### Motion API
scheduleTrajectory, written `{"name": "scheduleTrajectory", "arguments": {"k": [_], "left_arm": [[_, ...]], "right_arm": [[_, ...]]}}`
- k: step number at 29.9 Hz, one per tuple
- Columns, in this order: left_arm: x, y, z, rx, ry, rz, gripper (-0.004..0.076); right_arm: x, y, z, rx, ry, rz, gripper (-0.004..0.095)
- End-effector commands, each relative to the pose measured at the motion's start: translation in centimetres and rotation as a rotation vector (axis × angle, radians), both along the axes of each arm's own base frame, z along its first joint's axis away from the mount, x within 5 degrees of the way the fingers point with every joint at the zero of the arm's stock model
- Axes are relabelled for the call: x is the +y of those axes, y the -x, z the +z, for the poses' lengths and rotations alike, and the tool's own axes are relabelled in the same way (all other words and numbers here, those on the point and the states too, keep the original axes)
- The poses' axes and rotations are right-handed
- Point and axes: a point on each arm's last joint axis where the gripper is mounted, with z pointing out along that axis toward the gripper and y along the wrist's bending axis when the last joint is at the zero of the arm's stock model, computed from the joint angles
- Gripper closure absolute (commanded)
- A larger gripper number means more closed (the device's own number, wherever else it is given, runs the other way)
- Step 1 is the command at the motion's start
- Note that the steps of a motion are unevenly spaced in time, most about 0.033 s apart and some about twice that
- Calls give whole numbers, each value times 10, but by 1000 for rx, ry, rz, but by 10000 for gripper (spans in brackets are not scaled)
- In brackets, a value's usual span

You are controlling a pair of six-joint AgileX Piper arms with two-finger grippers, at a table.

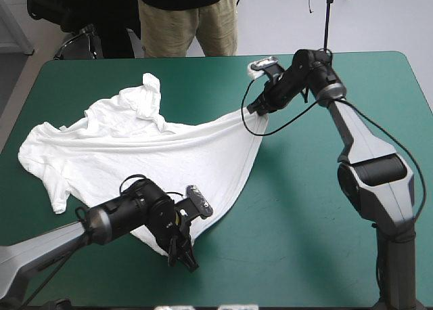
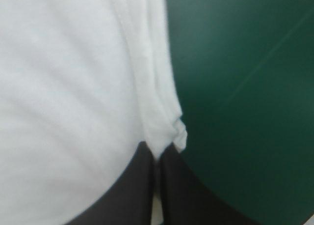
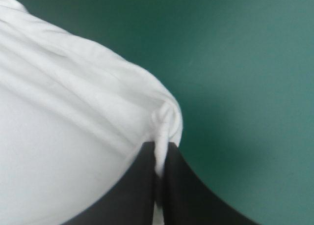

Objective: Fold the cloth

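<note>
Left arm (image 1: 101,220) and right arm (image 1: 365,147), both above the worktop (image 1: 304,242): grey link shells, black rounded joints, broad black fin-shaped jaws.

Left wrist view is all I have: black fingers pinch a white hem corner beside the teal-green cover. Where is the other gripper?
Observer: The right gripper is shut on the other hem corner of the T-shirt, nearer the far edge of the table.
Operator: And the rest of the shirt?
Observer: It lies spread toward the left edge, bunched up at its far side.
Operator: Any fold made yet?
Observer: None shows. The hem runs stretched from the left gripper, near the front edge, to the right one.
</note>
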Motion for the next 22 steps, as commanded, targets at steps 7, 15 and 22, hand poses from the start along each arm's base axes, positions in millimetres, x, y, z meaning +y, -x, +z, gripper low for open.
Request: {"name": "scheduleTrajectory", "arguments": {"k": [7, 15, 22], "left_arm": [[24, -24, 152, -582, 82, 95, 741], [46, -24, 299, -1050, 252, 149, 741], [76, -5, 392, -1380, 380, 201, 741]], "right_arm": [[-29, 94, 182, -425, -137, 26, 908], [-53, 187, 285, -803, -234, 5, 908], [-75, 271, 360, -1176, -311, 2, 908]]}}
